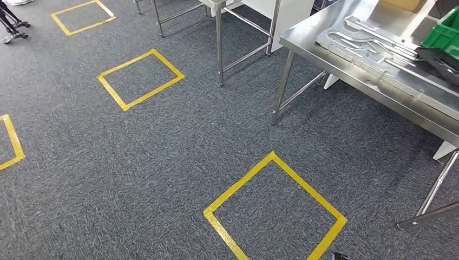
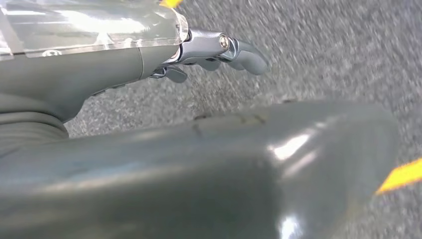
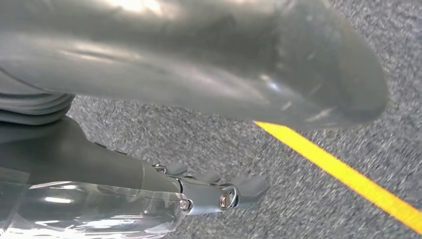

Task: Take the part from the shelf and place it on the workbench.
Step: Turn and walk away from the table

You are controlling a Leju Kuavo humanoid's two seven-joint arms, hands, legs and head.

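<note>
Grey carpet (image 1: 162, 162) lay closest under the head view, marked with 4 squares of yellow tape; the nearest tape square (image 1: 275, 208) sat low and right of centre, another (image 1: 140, 78) lay farther off to the left. Across the upper right ran the steel workbench (image 1: 346, 59), its legs (image 1: 281, 86) standing on the carpet. On its top lay a flat grey metal part (image 1: 368, 43) with raised curved ribs, just beside a green bin (image 1: 444, 32) at the right edge. Farther back stood a second steel frame (image 1: 219, 38).

Both wrist views looked down at blurred carpet. Left hand (image 2: 209, 55) hung over the floor, fingers (image 2: 249, 57) stretched out side by side, holding nothing. Right hand (image 3: 209, 191) hung likewise, fingers (image 3: 249, 186) extended and empty, near a yellow tape line (image 3: 348, 177).
</note>
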